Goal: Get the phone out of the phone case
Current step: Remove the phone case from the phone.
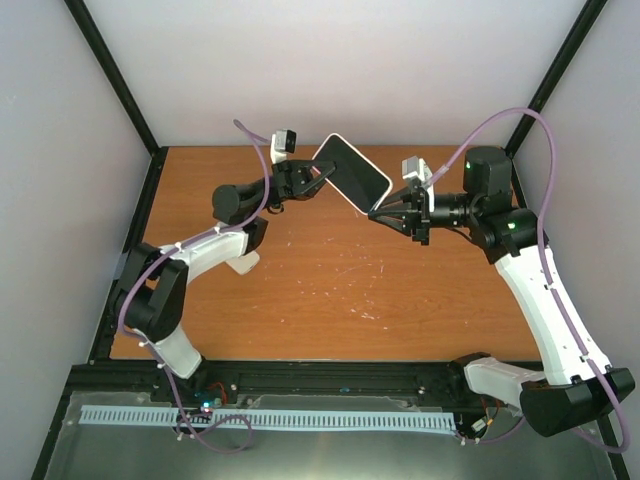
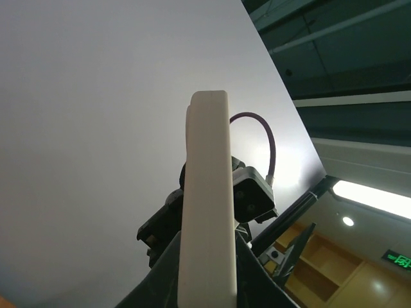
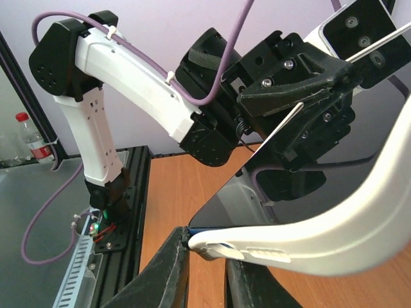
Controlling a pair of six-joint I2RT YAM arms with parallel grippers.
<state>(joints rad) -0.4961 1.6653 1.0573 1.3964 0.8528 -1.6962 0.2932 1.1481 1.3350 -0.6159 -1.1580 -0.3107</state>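
Observation:
The phone, dark screen up in a white case, hangs tilted in the air above the table, held between both grippers. My left gripper is shut across its left end; in the left wrist view the white case edge stands upright between my fingers. My right gripper is shut on the case's near right corner. In the right wrist view the white case rim bows away from the dark phone screen, and a blue phone edge shows at the pinched corner between my fingertips.
The orange-brown table lies below with scuffed marks. Black frame posts stand at the back corners, and a black rail runs along the near edge. The left arm fills the upper right wrist view.

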